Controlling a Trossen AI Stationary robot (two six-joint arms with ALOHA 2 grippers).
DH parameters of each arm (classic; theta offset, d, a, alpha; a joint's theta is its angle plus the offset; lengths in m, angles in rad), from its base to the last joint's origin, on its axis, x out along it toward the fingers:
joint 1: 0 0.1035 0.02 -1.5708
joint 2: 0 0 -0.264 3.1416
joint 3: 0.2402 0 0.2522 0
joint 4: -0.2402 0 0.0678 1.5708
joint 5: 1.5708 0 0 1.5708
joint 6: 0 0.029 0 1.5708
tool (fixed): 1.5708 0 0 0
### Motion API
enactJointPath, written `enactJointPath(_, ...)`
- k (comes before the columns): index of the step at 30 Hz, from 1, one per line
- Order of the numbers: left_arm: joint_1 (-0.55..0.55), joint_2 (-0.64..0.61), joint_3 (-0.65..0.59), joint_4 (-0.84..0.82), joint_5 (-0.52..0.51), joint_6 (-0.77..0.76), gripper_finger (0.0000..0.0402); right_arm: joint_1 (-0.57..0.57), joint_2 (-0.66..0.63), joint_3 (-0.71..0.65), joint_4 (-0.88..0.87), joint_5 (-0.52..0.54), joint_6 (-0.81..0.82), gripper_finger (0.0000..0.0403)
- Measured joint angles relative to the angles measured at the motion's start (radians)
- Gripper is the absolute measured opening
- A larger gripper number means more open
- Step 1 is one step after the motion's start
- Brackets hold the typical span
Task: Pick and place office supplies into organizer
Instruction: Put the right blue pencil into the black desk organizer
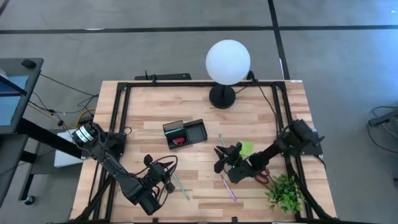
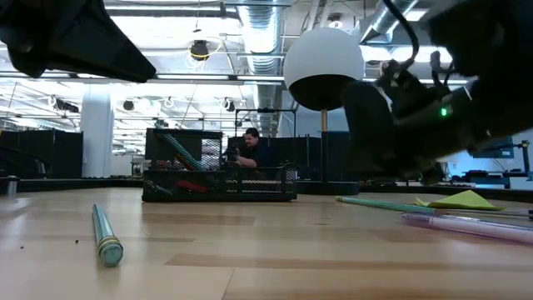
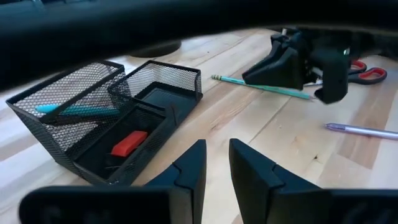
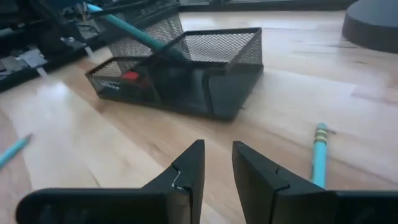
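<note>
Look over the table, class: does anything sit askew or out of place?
A teal pen leans slantwise in the organizer, its end poking over the mesh rim. More pens and the scissors lie loose on the table.

Overhead, the scissors [image 1: 263, 178] lie largely beneath the right arm [image 1: 273, 152], one red handle showing. The lime sticky pad [image 1: 247, 148] is partly covered by the right gripper [image 1: 222, 159]. In the low view the pink pen [image 2: 470, 225] runs off the picture's edge, and the organizer [image 2: 218, 185] shows through its mesh one red item [image 2: 191, 187].
</note>
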Motion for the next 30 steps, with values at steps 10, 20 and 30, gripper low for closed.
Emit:
enactJointPath(10, 0.0, 0.0, 0.0, 0.009, 0.035, -0.01, 0.0065, 0.04, -0.001, 0.092, -0.387, 0.014, 0.214, 0.0052)
enactJointPath(20, 0.0, 0.0, 0.0, 0.023, 0.055, -0.01, 0.0065, 0.121, -0.094, 0.101, -0.564, -0.093, 0.345, 0.0051)
enactJointPath(30, 0.0, 0.0, 0.0, 0.023, 0.088, -0.004, 0.0065, 0.166, -0.094, 0.101, -0.632, -0.086, 0.499, 0.0052)
